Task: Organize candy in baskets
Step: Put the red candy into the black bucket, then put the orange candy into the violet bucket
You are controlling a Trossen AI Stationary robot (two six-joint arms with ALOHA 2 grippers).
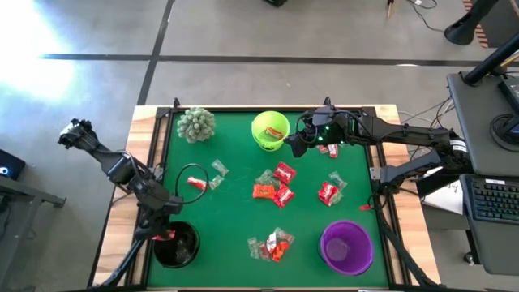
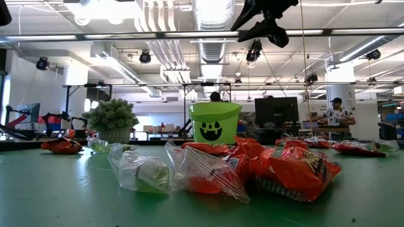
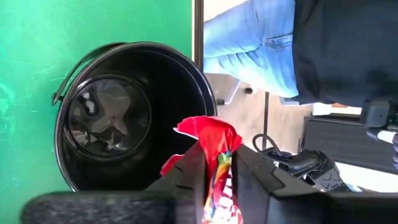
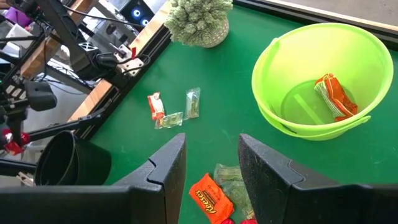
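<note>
My left gripper (image 3: 219, 186) is at the table's near left corner, over the rim of the black basket (image 3: 106, 118), and is shut on a red-wrapped candy (image 3: 211, 140). In the high view that basket (image 1: 177, 246) stands below the gripper (image 1: 166, 234). My right gripper (image 4: 211, 168) hangs open above the table beside the lime green basket (image 1: 270, 130), with nothing between its fingers. An orange candy (image 4: 336, 96) lies in that basket. The purple basket (image 1: 347, 246) stands at the near right. Loose candy (image 1: 276, 185) lies on the green mat. My left gripper pinches the red candy between its two fingers. The wrapper's crinkled end (image 3: 208, 129) sticks out past the fingertips. The fingers slant downward toward the basket's opening, and the candy is lifted clear, above the basket's rim (image 3: 205, 93).
A spiky pale-green plant (image 1: 196, 124) stands at the far left of the mat. More candy lies at the left (image 1: 197, 182), right (image 1: 328, 192) and near middle (image 1: 272, 245). A wooden border (image 1: 146, 138) frames the mat. A person in jeans (image 3: 249, 43) stands beyond the table's edge.
</note>
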